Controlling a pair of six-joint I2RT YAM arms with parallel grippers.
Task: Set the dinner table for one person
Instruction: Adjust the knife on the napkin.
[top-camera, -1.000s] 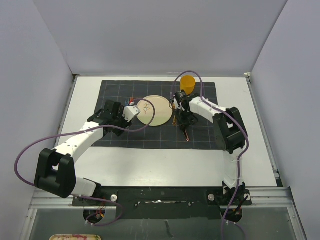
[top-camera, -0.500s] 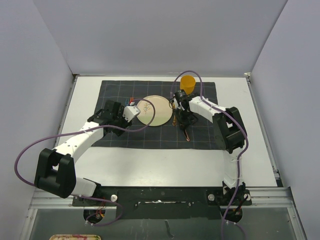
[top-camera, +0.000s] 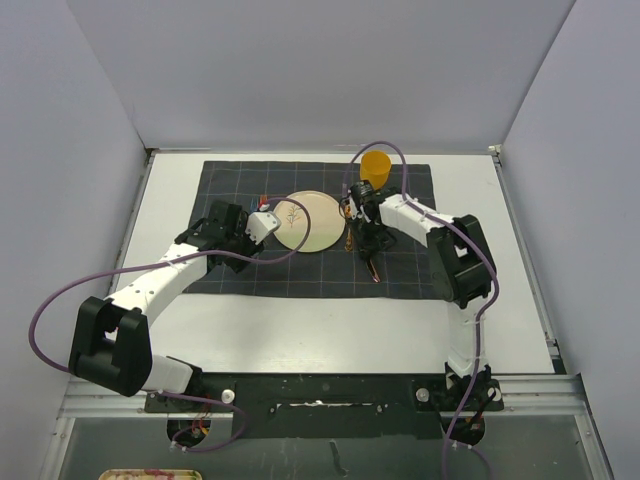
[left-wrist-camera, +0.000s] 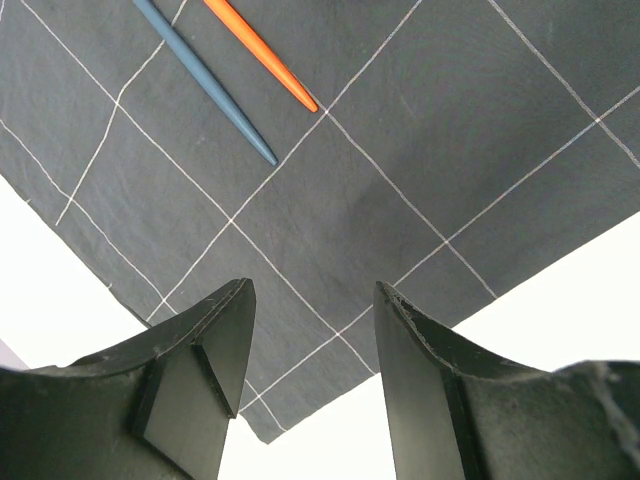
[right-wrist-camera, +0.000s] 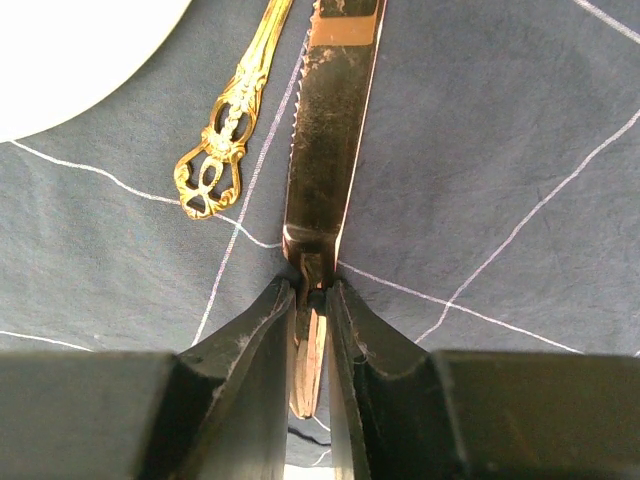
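Now R claw tight on knife.

R gripper: jaws closed in slightly more vs. 1 s ago, now pinching knife handle from both sides. Top view: gripper + knife shifted marginally; direction too small to read.
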